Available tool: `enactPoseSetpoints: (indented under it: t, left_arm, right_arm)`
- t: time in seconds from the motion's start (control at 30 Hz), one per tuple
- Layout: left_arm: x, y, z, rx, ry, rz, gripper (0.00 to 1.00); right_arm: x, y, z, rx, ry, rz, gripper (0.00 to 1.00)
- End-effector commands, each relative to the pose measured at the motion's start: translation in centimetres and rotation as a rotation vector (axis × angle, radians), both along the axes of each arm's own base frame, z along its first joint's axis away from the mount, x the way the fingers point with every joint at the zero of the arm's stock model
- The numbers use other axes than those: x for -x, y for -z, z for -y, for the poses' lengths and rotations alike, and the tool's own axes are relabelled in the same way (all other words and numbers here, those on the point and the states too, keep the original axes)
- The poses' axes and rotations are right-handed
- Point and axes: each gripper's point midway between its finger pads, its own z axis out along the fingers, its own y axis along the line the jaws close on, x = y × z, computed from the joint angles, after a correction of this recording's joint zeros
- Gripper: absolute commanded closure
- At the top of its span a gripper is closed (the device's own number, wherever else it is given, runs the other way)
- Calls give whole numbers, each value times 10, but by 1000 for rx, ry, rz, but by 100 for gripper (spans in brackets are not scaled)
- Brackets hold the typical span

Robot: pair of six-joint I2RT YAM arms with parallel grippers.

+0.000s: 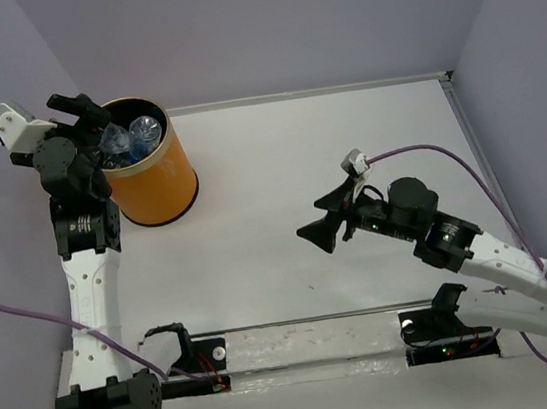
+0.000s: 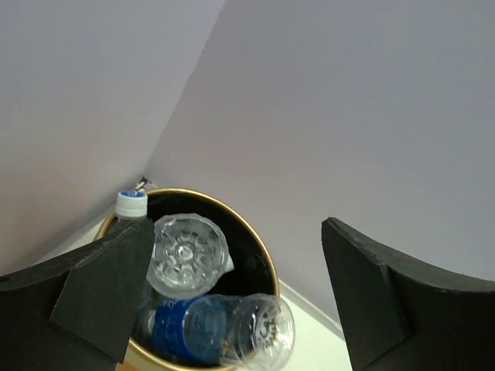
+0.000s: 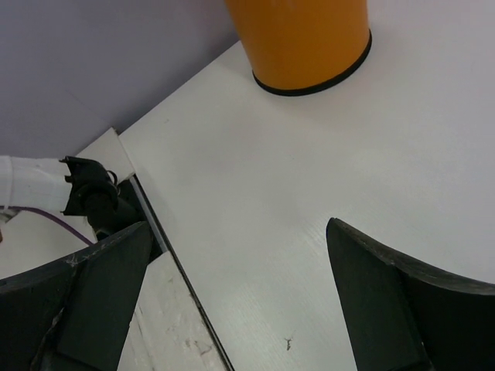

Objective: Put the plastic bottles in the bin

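The orange bin point(image 1: 157, 179) stands at the back left of the table; its lower wall shows in the right wrist view point(image 3: 305, 39). Clear plastic bottles lie inside it: one bottom-up point(image 2: 188, 255), one with a blue label point(image 2: 220, 328) resting over the rim, one with a white cap point(image 2: 131, 204). They show from above as a clear heap point(image 1: 134, 137). My left gripper point(image 1: 89, 118) is open and empty just above the bin's left rim point(image 2: 247, 224). My right gripper point(image 1: 328, 219) is open and empty over the table's middle right.
White table point(image 1: 346, 144) inside pale purple walls. A metal rail with both arm bases point(image 1: 312, 346) runs along the near edge. Purple cables point(image 1: 449, 156) trail from each wrist. The left arm's base shows in the right wrist view point(image 3: 89, 193).
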Motion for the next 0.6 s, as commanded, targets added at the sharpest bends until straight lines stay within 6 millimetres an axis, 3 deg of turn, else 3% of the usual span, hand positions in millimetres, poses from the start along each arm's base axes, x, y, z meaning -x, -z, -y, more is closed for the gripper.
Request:
enactPoseSetpoints:
  t: [0.0, 0.07, 0.1, 0.2, 0.23, 0.27, 0.33, 0.43, 0.57]
  left_arm:
    - [49, -38, 26, 5, 125, 128, 1]
    - [67, -49, 46, -17, 234, 169, 1]
    - [85, -57, 62, -46, 312, 202, 1]
    - [124, -66, 81, -113, 402, 259, 1]
    - [127, -51, 87, -136, 432, 212, 1]
    - [144, -51, 93, -158, 453, 229, 1]
    - [151, -32, 98, -160, 480, 184, 1]
    - [158, -1, 120, -188, 602, 134, 1]
    - [154, 47, 134, -165, 696, 35, 1]
  right_arm:
    - [1, -78, 33, -89, 111, 135, 0]
    - [2, -93, 51, -99, 172, 156, 0]
    - [1, -111, 73, -131, 257, 177, 0]
    - [-1, -128, 110, -165, 403, 192, 0]
    - [5, -137, 126, -187, 432, 211, 0]
    - [4, -140, 139, -198, 485, 216, 0]
    - [10, -143, 159, -226, 536, 223, 0]
    - [15, -138, 177, -259, 585, 217, 0]
    - [20, -133, 183, -286, 593, 204, 0]
